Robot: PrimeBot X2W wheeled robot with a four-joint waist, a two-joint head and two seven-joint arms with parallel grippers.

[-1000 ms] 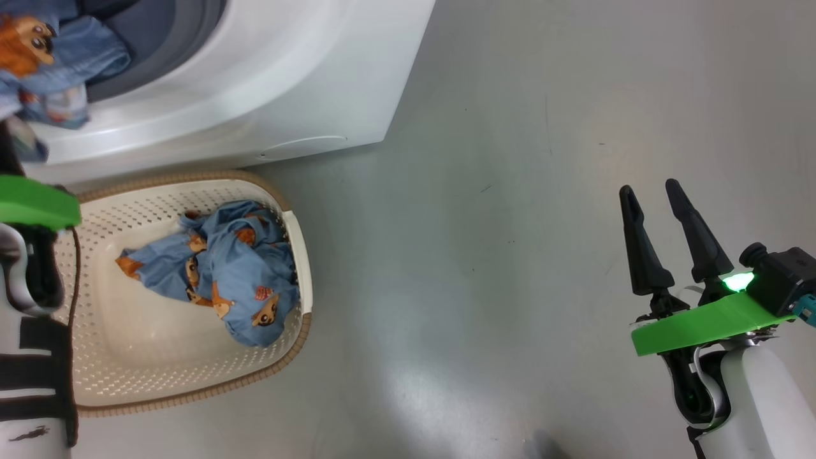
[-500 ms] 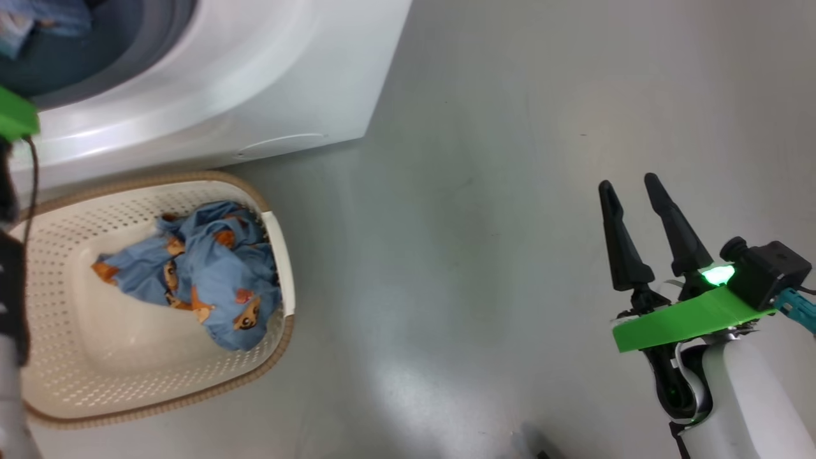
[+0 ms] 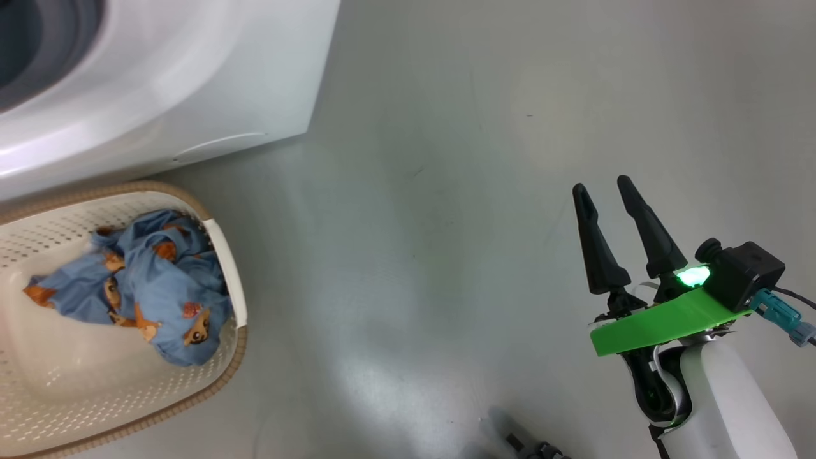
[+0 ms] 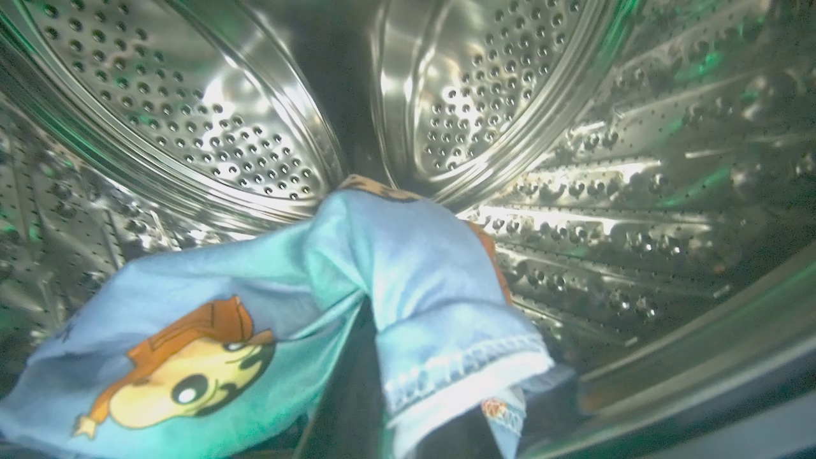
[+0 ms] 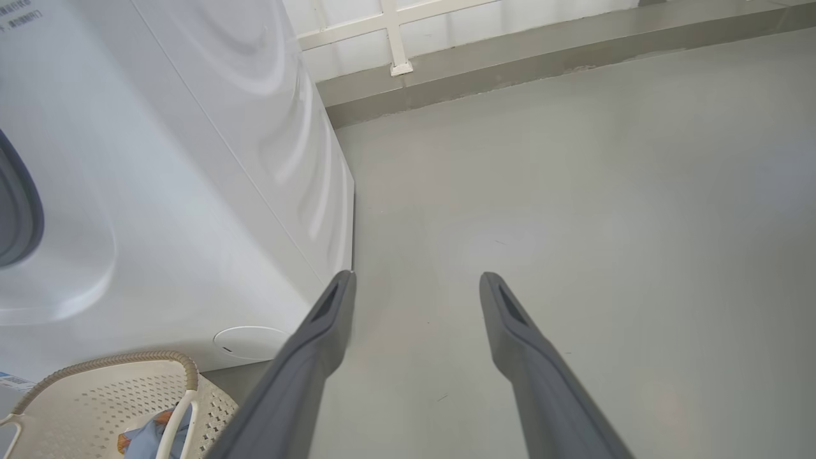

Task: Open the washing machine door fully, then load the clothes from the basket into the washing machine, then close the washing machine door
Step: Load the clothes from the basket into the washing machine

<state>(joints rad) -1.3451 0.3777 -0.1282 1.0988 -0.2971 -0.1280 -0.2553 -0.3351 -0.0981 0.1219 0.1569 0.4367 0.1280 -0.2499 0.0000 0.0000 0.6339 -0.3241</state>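
Clothes [image 3: 137, 287]: blue bear-print heap sitting in the basket [image 3: 223, 268], bunched against its right wall.
Basket: down on the grey floor [image 3: 446, 255], just beside the washing machine [image 3: 191, 76] front.
Garment [image 4: 414, 268]: one blue piece is up inside the steel drum [image 4: 484, 95], bear print facing the left wrist camera.
Left gripper: fingers buried under that fabric, closed on it.
Right gripper [image 3: 599, 183]: fingers spread wide, holding nothing, over bare floor well apart from the basket.
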